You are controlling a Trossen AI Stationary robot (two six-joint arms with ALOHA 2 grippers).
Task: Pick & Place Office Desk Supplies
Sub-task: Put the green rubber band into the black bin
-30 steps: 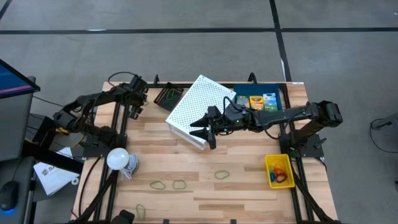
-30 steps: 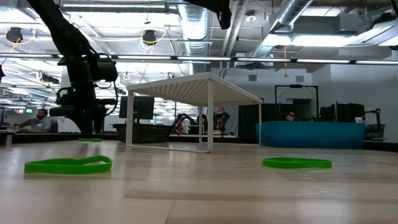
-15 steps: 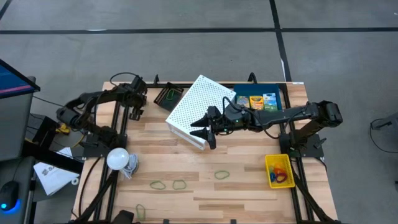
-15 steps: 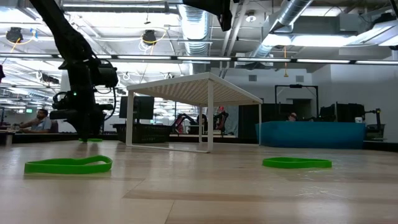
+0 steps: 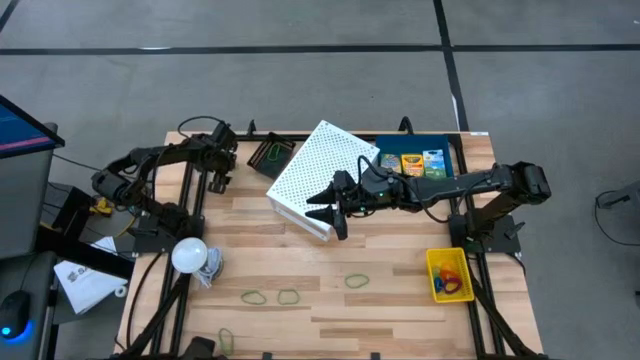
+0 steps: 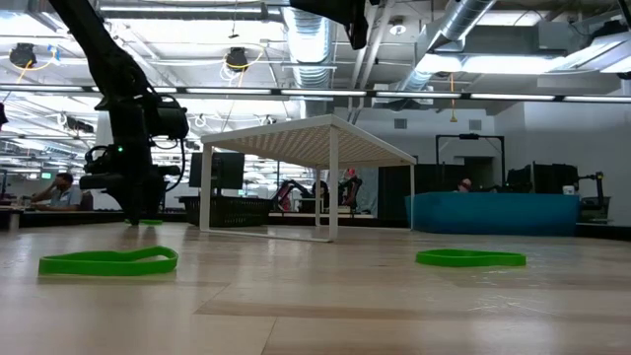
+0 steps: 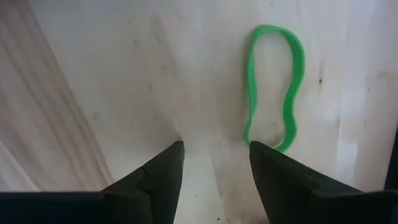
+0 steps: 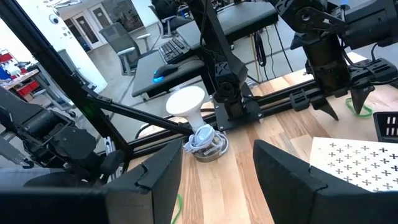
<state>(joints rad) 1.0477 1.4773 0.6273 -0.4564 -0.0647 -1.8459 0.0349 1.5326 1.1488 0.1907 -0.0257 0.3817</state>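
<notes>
Where the wooden tabletop [image 5: 400,300] lies nearest, green rubber bands [image 5: 288,296] sit flat, with a yellow tray [image 5: 448,275] at the right edge. Farther back, the right claw [image 5: 322,212] hovers released and empty beside a white perforated stand [image 5: 320,170]. At the far left, the left claw [image 7: 214,165] stands released, just above another green rubber band [image 7: 273,87], beside a black tray [image 5: 268,155]. Crayon packs [image 5: 410,163] rest in the blue tray [image 5: 445,145].

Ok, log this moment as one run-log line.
left gripper: open, low over table beside green rubber band, not touching | right gripper: open, empty, above white perforated stand | bands on table: unpicked
</notes>
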